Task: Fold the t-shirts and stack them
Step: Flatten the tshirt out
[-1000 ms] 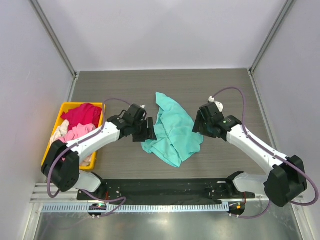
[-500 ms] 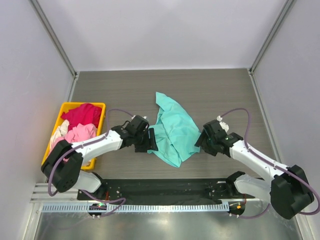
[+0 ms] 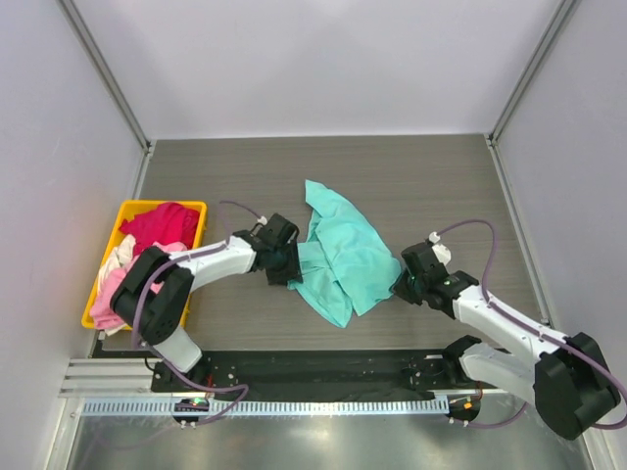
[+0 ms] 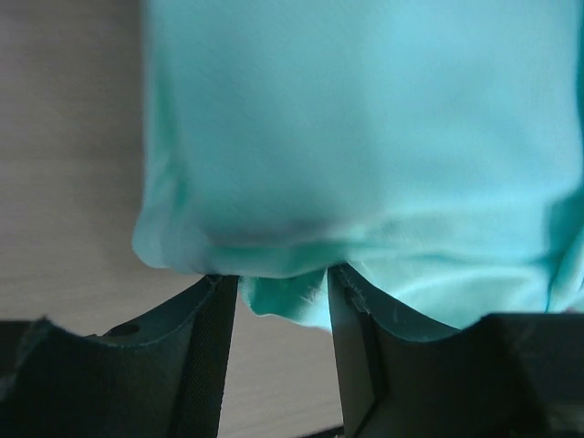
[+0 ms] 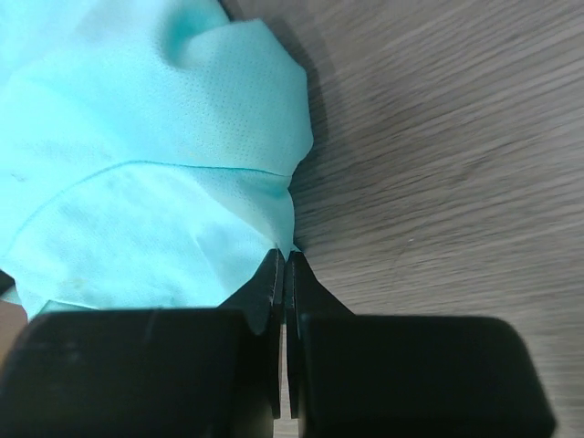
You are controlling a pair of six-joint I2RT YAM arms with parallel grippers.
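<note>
Our left gripper [image 4: 278,292] has moved in, jaws spread around the crumpled teal t-shirt [image 4: 365,137] just ahead. Our right gripper [image 5: 283,265], pressed together, seems to pinch the opposite edge. Both have dropped to the cloth, so we judge spreading it flat comes next.

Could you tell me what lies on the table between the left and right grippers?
The crumpled teal t-shirt fills that stretch, the left gripper at one edge and the right gripper at the other; the top external view shows it.
</note>
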